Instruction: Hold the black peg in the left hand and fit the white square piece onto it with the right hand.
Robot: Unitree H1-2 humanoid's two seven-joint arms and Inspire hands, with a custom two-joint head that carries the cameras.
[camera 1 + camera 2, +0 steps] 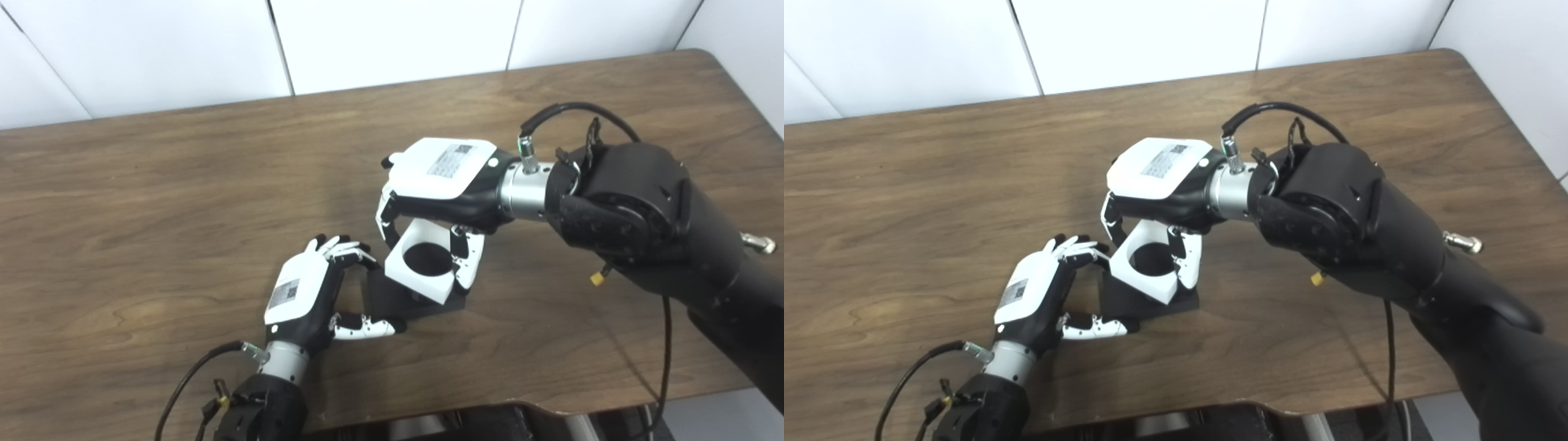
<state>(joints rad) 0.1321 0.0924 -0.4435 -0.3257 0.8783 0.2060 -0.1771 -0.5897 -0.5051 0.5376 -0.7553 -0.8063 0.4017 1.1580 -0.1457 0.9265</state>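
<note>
Left hand (306, 297): fingers and thumb curled around the black peg base (392, 300), steadying it on the wooden table (153, 233).
Right hand (444, 184): palm down, grasping the white square piece (425, 263) between its fingers.
White square piece: tilted, round hole facing up, directly over the black base.
Peg tip: hidden beneath the piece.

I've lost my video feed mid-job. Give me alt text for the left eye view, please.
The right hand holds the white square piece, tilted, its round hole facing up, over the black peg base on the wooden table. The left hand grips the base's left side, thumb along its front edge. The peg itself is hidden under the piece, so seating cannot be judged.
</note>
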